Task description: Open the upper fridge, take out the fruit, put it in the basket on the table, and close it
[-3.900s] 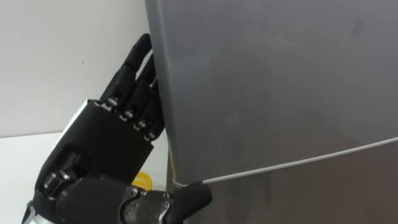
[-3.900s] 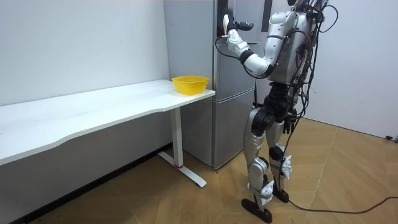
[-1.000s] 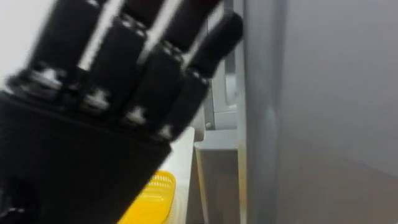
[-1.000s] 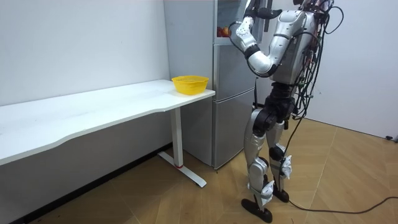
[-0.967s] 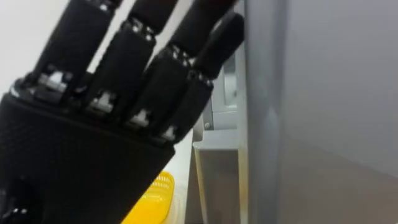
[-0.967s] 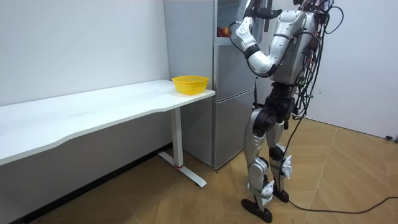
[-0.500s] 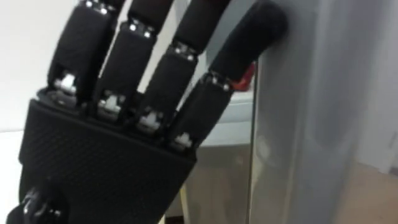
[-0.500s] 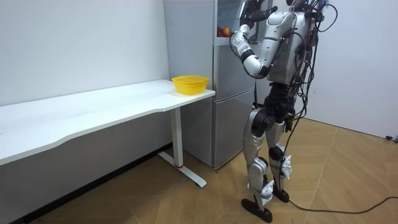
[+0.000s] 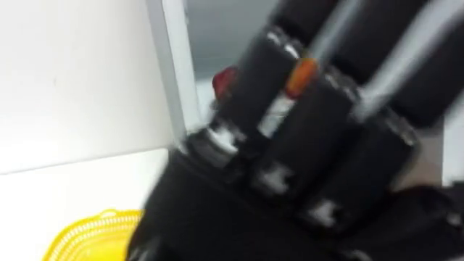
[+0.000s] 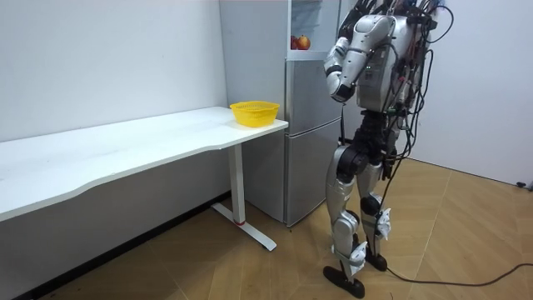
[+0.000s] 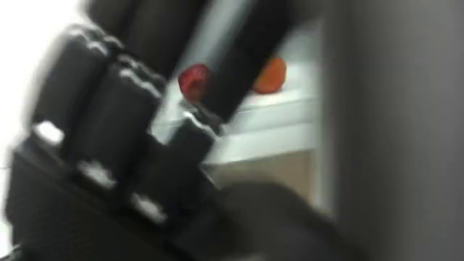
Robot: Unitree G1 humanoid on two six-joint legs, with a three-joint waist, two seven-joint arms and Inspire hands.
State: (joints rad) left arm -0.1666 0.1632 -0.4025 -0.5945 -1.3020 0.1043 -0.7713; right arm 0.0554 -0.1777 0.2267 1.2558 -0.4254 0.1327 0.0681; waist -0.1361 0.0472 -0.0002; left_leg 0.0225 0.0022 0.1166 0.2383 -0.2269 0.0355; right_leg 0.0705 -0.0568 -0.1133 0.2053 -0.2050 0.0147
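Note:
The upper fridge compartment point(image 10: 310, 25) stands open. On its shelf lie a red fruit point(image 11: 192, 80) and an orange fruit point(image 11: 270, 75); the red fruit point(image 9: 225, 78) also peeks out past my fingers. My left hand point(image 9: 304, 167) is raised close before my eyes, black, its fingers straight, and it hides much of the shelf. The grey door point(image 11: 395, 130) stands at the right, beside the hand. Whether the fingers touch the door I cannot tell. I stand upright right in front of the fridge point(image 10: 312, 125), left arm lifted.
A yellow basket point(image 9: 94, 233) sits on the end of the white table point(image 10: 125, 146) just left of the fridge. A white wall runs behind the table. Wooden floor lies open behind me.
The upper door has swung wider, baring the shelf with the two fruits. My left hand has shifted right across the view, and my body has turned a little toward the fridge.

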